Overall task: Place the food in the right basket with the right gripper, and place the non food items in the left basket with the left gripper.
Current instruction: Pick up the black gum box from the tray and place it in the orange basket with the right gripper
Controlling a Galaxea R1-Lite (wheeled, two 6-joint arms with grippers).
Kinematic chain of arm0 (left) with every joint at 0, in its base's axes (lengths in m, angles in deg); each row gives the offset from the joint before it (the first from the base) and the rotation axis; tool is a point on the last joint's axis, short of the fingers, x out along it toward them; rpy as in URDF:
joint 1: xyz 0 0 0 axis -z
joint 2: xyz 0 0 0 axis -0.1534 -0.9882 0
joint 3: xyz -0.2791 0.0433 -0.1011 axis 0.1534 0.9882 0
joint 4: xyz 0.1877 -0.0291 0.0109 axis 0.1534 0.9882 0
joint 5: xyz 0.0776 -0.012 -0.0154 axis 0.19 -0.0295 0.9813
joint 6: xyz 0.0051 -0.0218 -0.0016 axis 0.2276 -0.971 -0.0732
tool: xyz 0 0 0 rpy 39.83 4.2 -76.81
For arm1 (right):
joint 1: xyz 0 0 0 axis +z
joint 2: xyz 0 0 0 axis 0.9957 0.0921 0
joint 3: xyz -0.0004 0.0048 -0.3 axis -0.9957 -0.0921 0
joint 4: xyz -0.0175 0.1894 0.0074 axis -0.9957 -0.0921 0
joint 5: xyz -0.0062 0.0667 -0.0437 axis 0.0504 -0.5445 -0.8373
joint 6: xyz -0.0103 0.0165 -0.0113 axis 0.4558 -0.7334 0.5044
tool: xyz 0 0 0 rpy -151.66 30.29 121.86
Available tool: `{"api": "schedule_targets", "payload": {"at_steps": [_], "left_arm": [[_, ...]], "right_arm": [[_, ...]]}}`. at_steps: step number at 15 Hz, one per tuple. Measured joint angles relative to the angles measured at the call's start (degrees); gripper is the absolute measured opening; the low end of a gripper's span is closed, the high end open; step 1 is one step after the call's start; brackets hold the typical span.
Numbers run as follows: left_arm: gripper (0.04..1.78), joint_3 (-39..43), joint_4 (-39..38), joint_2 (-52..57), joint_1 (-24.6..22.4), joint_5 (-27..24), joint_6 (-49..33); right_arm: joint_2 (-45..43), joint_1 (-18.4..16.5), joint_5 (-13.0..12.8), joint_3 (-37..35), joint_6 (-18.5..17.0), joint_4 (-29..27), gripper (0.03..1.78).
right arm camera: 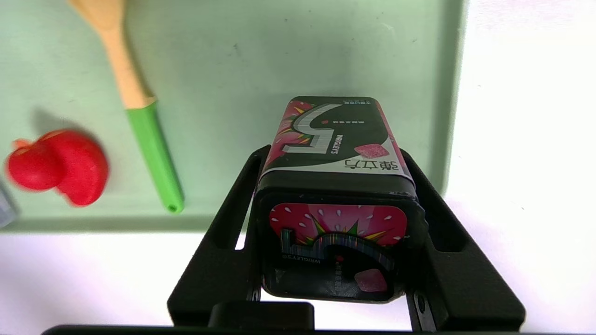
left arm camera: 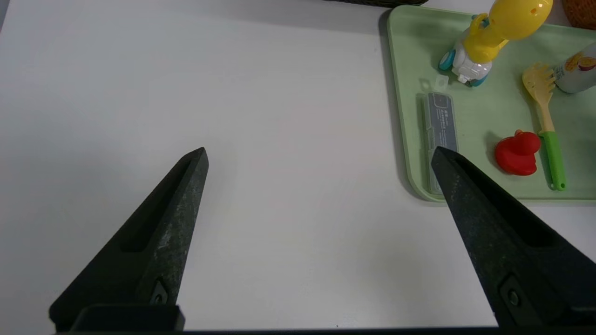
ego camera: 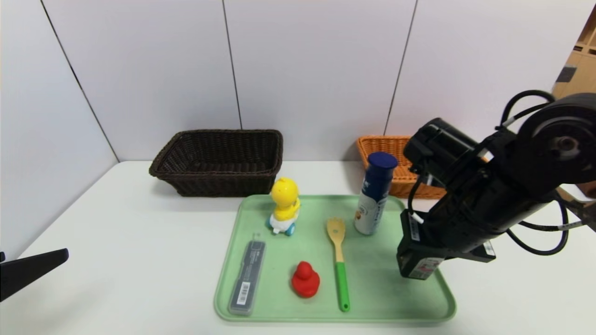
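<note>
From the head view, a green tray (ego camera: 419,298) is sitting on the white table (ego camera: 116,242); behind the tray's left corner the dark basket (ego camera: 219,160) is standing, and behind its right corner the orange basket (ego camera: 389,149) is partly hiding behind the right arm. On the tray the blue-capped bottle (ego camera: 372,195) is standing upright at the back right, the yellow duck toy (ego camera: 284,204) at the back left, the grey case (ego camera: 247,277) lying along the left edge, the red duck (ego camera: 305,279) and the pasta fork (ego camera: 339,260) lying in the middle. The right tool (ego camera: 419,267) is hanging over the tray's right side with the black carton (ego camera: 426,269) in it. The left tool (ego camera: 32,270) is waiting left of the tray. From the left wrist view, the left tool (left arm camera: 319,156) is standing wide, gripping nothing, over bare table beside the tray's left edge. From the right wrist view, the right tool (right arm camera: 335,156) is clamping the carton (right arm camera: 335,139) by its two sides above the tray's right edge (right arm camera: 449,93).
</note>
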Motion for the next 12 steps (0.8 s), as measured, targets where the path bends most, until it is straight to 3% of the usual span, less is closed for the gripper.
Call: {"api": "schedule_targets", "payload": {"at_steps": [2, 6, 10, 12], "left_arm": [[1.69, 0.8, 0.0, 0.3, 0.0, -0.1, 0.0], [1.69, 2.7, -0.2, 0.7, 0.0, -0.9, 0.0], [1.69, 3.0, -0.7, 0.4, 0.1, -1.0, 0.0], [1.69, 2.0, -0.8, -0.4, 0.1, -1.0, 0.0]], "right_arm": [[-4.4, -2.3, -0.3, 0.4, 1.7, -0.1, 0.80], [-9.0, -13.4, -1.4, 9.9, 12.1, 3.4, 0.80], [-4.8, -22.1, -1.3, 14.2, 19.2, 21.8, 0.80], [-0.4, -24.3, -1.3, 15.1, 19.9, 27.3, 0.80]]}}
